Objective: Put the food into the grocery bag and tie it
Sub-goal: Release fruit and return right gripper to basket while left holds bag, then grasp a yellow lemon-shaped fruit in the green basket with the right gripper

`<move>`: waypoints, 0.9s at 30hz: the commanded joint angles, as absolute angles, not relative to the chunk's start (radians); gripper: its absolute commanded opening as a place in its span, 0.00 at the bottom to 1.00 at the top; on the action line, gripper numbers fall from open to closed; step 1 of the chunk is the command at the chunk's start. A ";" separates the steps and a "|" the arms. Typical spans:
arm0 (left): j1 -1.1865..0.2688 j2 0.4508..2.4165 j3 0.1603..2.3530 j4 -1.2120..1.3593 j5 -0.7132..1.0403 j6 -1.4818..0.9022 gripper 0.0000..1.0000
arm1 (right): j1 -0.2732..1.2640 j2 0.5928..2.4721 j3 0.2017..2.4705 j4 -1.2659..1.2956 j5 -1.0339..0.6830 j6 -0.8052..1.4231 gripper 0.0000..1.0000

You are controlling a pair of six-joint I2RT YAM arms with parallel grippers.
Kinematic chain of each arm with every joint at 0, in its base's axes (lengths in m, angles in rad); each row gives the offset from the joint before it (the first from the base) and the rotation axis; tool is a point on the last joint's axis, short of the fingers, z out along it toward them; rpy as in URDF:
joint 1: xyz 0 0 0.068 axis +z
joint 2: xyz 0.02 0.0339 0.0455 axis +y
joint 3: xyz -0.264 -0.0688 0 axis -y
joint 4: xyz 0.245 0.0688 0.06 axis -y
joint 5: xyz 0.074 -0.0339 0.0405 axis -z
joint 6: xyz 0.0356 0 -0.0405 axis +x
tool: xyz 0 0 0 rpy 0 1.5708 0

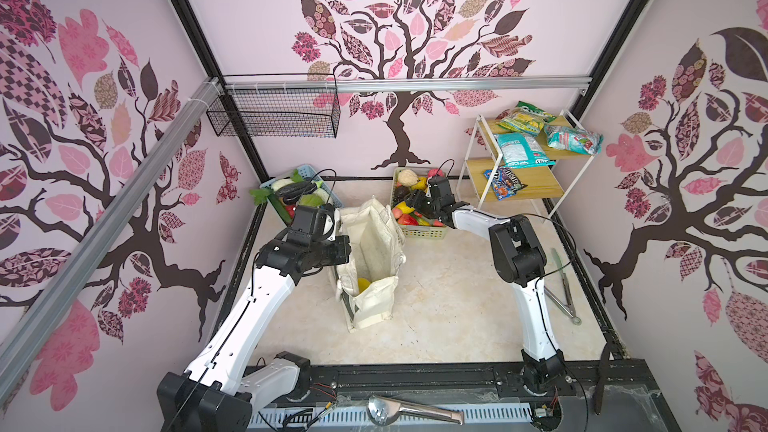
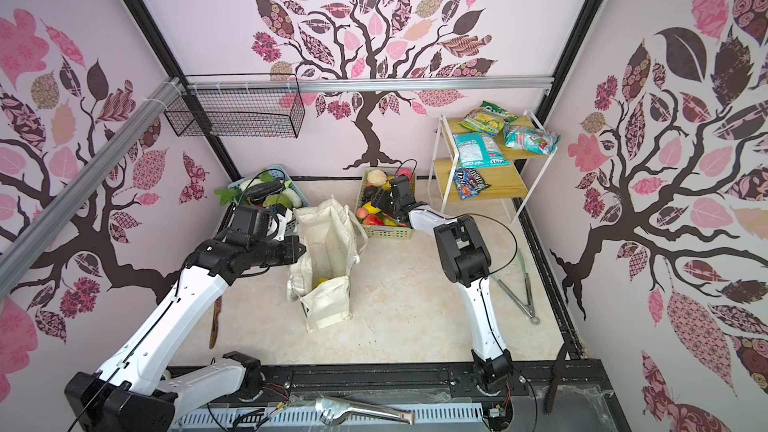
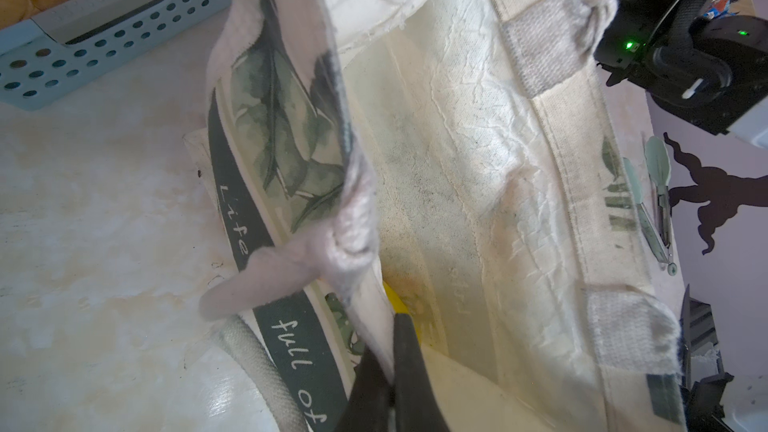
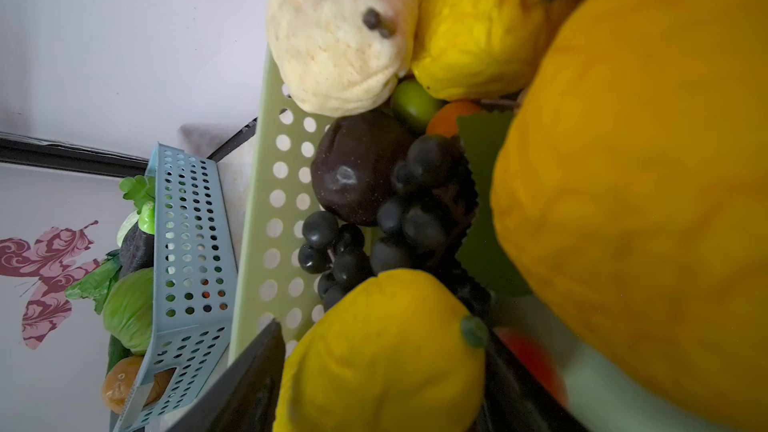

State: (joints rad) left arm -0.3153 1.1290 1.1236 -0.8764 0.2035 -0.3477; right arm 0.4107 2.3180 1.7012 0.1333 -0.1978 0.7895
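The cream grocery bag [image 1: 370, 259] [image 2: 328, 251] stands open mid-table, and a yellow piece of food [image 1: 363, 284] [image 3: 395, 301] lies at its bottom. My left gripper [image 3: 390, 326] is shut on the bag's near wall at the rim, beside the dark "full of" panel [image 3: 299, 351]. My right gripper [image 4: 382, 338] [image 1: 415, 201] reaches into the green basket [image 4: 266, 201] [image 1: 428, 234], its two fingers closing around a yellow lemon [image 4: 374, 367]. More food lies around the lemon: dark grapes [image 4: 415, 209], a dark plum [image 4: 353, 168], a cream fruit [image 4: 340, 35] and a large orange-yellow fruit [image 4: 644, 201].
A blue basket [image 1: 307, 170] [image 3: 83, 56] of vegetables sits behind the left arm. A white-framed shelf [image 1: 523, 184] with snack packets stands at the back right. Metal tongs [image 1: 563, 288] lie by the right wall. A wire basket [image 1: 274, 114] hangs on the back rail. Serving tongs [image 1: 411, 409] rest at the front edge.
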 commanded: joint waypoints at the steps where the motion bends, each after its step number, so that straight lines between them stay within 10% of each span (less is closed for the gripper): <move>1: -0.324 1.121 1.101 -0.903 0.201 -0.351 0.00 | 0.410 2.373 1.721 0.145 -0.213 0.815 0.67; 27: -0.324 1.141 1.126 -0.882 0.212 -0.353 0.00 | 0.407 2.030 1.520 0.223 -0.048 0.605 0.45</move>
State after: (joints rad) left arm -0.3153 1.1301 1.1236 -0.8722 0.2039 -0.3553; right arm 0.4091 2.1113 1.5265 0.2222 -0.0769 0.6621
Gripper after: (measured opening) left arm 0.050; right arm 0.453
